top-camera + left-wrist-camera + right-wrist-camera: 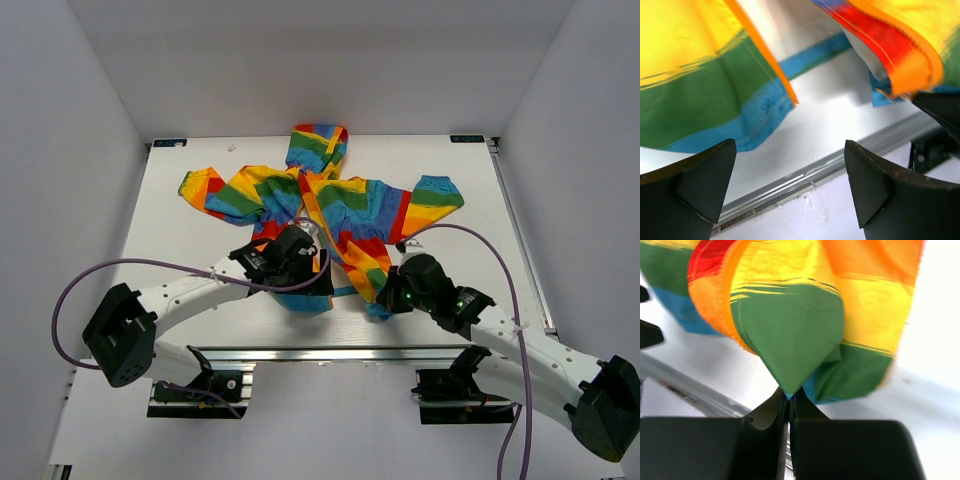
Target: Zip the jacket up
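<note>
Jacket (340, 205) lies on the table (190, 255), mid to far side. Hood (318, 145) points away from the arm bases, hem is nearest them, and the 2 sleeves spread left and right. The front opening runs near to far, so that is the zipper's long axis. It looks unzipped at the bottom, where the 2 panels part.

Right gripper (789, 396): fingers pressed together, pinching the hem corner of 1 front panel at the green and blue stripes. The cloth is bunched and lifted off the table.

Left gripper (790, 145): fingers spread wide, nothing between them, over bare table at the hem. The orange zipper band (765, 55) of the other panel lies just ahead and to the left in the left wrist view, running away from the gripper. The pinched panel hangs up and to the right.

Judgement: the left arm is nearer the free zipper edge. The next move depends on closing on that band low at the hem while the right arm holds the bottom taut. The zipper pull can't be made out.

Writing: no brand or label is readable. There are faint marks on the green stripe in the right wrist view, illegible. The small dark tags at the far table corners are too small to read.
</note>
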You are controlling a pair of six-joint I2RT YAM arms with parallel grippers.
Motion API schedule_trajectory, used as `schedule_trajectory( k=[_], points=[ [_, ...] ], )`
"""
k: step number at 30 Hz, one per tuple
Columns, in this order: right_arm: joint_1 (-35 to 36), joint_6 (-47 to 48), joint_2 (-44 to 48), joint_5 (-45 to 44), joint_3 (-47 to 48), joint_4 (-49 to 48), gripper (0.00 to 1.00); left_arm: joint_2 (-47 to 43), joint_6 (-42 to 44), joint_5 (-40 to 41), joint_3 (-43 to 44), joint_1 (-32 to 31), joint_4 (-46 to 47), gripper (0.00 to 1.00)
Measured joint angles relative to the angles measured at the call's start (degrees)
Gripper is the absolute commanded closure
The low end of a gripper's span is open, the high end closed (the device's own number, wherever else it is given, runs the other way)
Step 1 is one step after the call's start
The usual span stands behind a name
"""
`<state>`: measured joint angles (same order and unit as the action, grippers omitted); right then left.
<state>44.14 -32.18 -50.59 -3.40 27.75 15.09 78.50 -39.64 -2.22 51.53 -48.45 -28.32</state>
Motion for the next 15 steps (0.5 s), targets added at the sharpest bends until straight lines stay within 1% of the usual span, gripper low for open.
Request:
schedule_trajectory(
  k=[3, 7, 11, 15],
  points=[
    [-0.3, -1.4, 1.0, -2.6, 0.0, 2.4, 1.0, 2.3, -1.2, 2.6, 2.6, 0.0, -2.2, 0.02],
    [-1.0, -2.3, 1.0, -4.6, 0.0, 4.3, 1.0, 8.2, -1.7, 3.1, 5.8, 0.0, -3.0, 0.04],
    [-1.7, -3.1, 0.4, -5.5, 0.0, 5.1, 1.0, 11.7, -2.8, 1.7, 5.9, 0.0, -3.5, 0.07],
    [-1.9, -3.8, 0.4, -5.7, 0.0, 5.2, 1.0, 13.5, -5.3, 2.1, 5.9, 0.0, -5.3, 0.06]
  ],
)
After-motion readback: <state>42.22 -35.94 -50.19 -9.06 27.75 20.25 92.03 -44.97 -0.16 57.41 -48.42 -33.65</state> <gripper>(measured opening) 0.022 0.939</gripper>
